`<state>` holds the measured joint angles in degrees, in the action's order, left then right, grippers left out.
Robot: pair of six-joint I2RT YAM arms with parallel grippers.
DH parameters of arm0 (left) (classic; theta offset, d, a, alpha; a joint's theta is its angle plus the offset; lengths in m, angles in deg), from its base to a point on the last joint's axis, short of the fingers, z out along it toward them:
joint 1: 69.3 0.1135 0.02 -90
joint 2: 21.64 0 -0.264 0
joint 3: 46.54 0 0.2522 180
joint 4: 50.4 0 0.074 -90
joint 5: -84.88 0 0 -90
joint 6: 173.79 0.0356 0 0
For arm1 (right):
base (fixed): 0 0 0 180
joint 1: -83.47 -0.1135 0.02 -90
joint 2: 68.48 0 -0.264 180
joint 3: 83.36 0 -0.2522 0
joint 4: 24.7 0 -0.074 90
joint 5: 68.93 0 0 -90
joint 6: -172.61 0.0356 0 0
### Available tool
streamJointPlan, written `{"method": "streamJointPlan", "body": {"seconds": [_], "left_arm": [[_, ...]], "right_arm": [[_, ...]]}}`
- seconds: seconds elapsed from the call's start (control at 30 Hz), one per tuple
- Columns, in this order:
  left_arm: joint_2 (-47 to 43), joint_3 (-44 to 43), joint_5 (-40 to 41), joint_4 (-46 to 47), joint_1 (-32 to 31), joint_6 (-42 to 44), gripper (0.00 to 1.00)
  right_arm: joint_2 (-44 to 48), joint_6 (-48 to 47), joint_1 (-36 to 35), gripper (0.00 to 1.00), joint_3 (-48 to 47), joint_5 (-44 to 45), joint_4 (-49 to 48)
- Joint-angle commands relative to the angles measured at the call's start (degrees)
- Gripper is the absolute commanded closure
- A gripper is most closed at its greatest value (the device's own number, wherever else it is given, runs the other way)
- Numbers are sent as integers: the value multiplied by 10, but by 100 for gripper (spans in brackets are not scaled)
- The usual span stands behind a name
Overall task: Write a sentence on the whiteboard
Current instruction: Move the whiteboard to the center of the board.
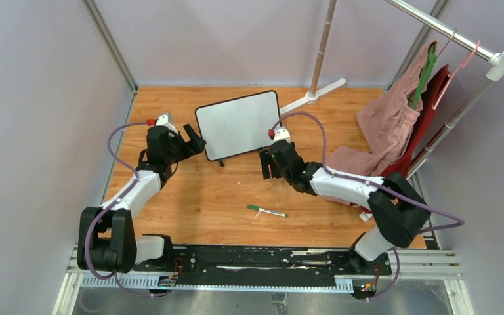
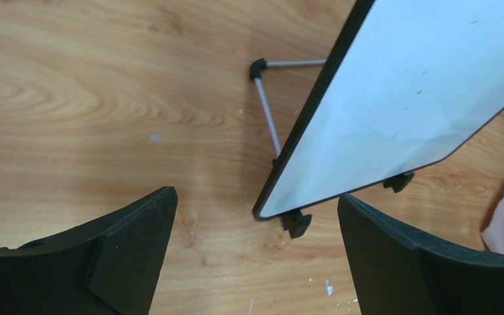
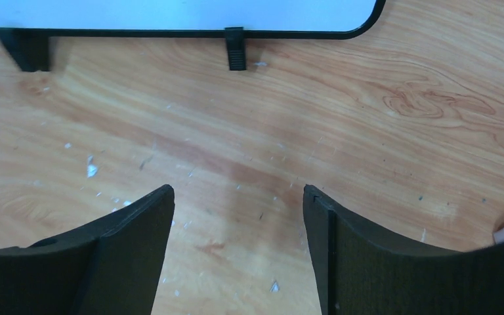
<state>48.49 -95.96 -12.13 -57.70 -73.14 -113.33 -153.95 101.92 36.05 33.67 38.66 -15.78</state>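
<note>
Wood-grain tabletop between pale grey walls: both arms reach toward the far middle, and neither has hold of anything. The left gripper [image 2: 256, 197] is spread about as wide as it goes. Its fingers [image 2: 131, 243] frame the near left corner of the whiteboard [image 1: 239, 125] without touching it. The right gripper [image 3: 238, 190] also gapes over bare wood, with the board's lower edge and two black feet just beyond its tips. The whiteboard stands tilted back on its feet and a wire prop, between the two grippers, and its face shows no writing. A green-and-white marker [image 1: 267, 211] lies flat on the table nearer the arm bases, well apart from both grippers. The task looks to be at its very start, with the board standing ready and the pen not yet picked up. The next move likely calls for both arms to move in and close on the whiteboard. No container is in view. Garments [image 1: 394, 118] hang from a rack [image 1: 446, 29] at far right.
</note>
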Motion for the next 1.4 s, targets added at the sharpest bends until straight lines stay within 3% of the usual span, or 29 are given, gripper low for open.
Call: {"method": "streamJointPlan", "body": {"seconds": [0.0, 0.53, 0.93, 1.37], "left_arm": [[36, -50, -96, 86, 14, 31, 1], [159, -86, -203, 177, 37, 11, 6], [180, -76, -236, 213, 57, 6, 8], [231, -73, -305, 270, 68, -17, 20]], "right_arm": [[-61, -2, 20, 26, -43, -10, -55], [-216, -16, 61, 46, -138, -39, -70], [-261, -12, 68, 49, -161, -45, -109], [-296, -14, 80, 57, -187, -49, -118]]}}
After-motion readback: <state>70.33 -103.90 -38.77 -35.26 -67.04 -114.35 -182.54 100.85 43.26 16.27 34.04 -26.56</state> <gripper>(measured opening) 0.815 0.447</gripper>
